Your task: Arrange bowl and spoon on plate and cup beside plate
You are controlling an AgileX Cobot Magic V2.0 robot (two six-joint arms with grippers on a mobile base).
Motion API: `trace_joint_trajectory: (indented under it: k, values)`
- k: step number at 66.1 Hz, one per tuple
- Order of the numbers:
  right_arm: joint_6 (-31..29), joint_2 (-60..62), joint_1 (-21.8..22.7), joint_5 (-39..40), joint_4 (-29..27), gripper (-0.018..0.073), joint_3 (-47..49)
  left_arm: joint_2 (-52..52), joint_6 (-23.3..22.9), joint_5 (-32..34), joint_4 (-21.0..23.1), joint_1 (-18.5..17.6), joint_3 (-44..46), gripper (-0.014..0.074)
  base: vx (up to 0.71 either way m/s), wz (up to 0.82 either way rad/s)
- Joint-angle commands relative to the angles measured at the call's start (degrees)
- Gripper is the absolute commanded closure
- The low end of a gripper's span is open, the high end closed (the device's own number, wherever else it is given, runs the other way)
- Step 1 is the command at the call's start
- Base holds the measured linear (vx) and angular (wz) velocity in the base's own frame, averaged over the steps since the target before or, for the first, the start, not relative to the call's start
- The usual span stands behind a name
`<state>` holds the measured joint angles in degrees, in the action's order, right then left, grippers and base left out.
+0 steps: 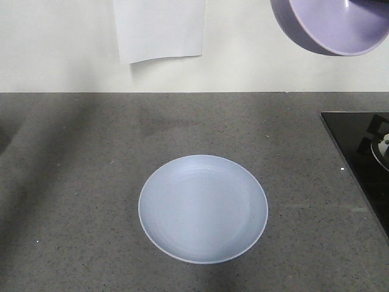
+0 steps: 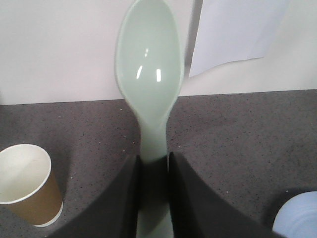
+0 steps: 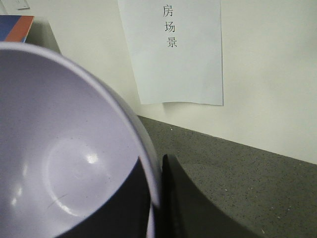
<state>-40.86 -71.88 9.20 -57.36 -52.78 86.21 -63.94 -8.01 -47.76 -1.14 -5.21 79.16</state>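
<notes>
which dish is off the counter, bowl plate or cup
The lavender bowl, hanging tilted with the right gripper on its rim; the plate and cup rest on the counter.

Plate on counter — bowl (aloft) right

Smooth black end effector fingers
</notes>
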Motion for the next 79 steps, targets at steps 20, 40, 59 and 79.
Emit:
trace_joint_trajectory:
  k: [20, 40, 59, 79]
  values:
    - [-0.5, 1.4, 0.1, 2.4, -3.3, 0.0569, 1.6, 1.0, -0.4, 3.7, 0.4, 0.0, 1.6, 0.0602, 0.00, 0.00]
    - [-0.5, 1.4, 0.1, 2.4, -3.3, 0.0569, 1.6, 1.0, -0.4, 3.7, 0.4, 0.0, 1.6, 0.0602, 0.00, 0.00]
    - [-0.5, 1.4, 0.1, 2.4, -3.3, 0.0569, 1.6, 1.0, -0.4, 3.7, 0.4, 0.0, 1.6, 0.0602, 0.00, 0.00]
    - [-0.5, 1.4, 0.1, 2.4, -3.3, 0.0569, 1.6, 1.0, -0.4, 3.7, 0.4, 0.0, 1.6, 0.0602, 0.00, 0.00]
